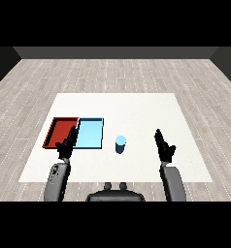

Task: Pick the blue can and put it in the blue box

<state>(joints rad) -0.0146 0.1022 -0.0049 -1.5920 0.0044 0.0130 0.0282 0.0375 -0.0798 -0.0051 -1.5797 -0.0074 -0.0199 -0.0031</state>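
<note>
I am looking down across the white counter with both forearms coming in from the lower corners. The blue can is standing upright on the counter, just to the right of the light blue tray and apart from it, roughly midway between my two hands. The red tray is lying directly left of the light blue one, the two touching side by side.

My right robot hand is hovering to the right of the can, well clear of it, with its fingers straight and pointing forward, held together and holding nothing. My left robot hand is reaching over the near edge of the trays, about where the red and light blue ones meet; its fingers are also stretched out and relaxed, gripping nothing.

The can is sitting outside both trays, and neither hand is touching it
</note>
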